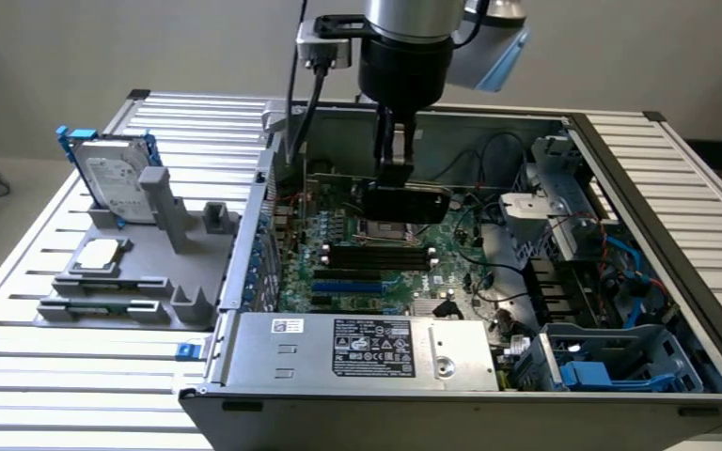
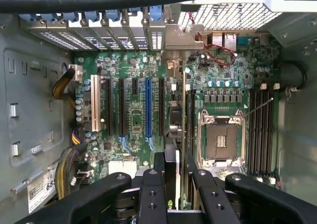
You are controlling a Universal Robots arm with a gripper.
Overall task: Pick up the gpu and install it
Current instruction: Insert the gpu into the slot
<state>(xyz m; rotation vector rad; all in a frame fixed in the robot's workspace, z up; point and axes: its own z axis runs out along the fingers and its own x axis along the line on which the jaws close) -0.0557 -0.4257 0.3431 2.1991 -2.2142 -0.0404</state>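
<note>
**Mia:** What do you see from the outside camera?

**Ben:** The arm (image 1: 405, 56) hangs over the open computer box (image 1: 612, 141) on the desk (image 1: 35, 376). The jaws are partway closed and pinch the top edge of the card (image 1: 401, 201). The card stands on its edge above the green board (image 1: 336, 272). I think it is not pushed in yet.

**Mia:** How do you put it in well?

**Ben:** Keep the card straight up, not leaning. Line its bottom edge up with one slot from end to end. Go down slowly and evenly. If it tips, it may miss the slot or get stuck.

**Mia:** And from the wrist camera?

**Ben:** It looks straight down. The card (image 2: 184, 135) looks like a thin line between the black jaws, which squeeze it from both sides. It sits between the blue slot (image 2: 147, 107) and the square chip holder (image 2: 220, 140). I cannot tell which slot it is over.
</note>
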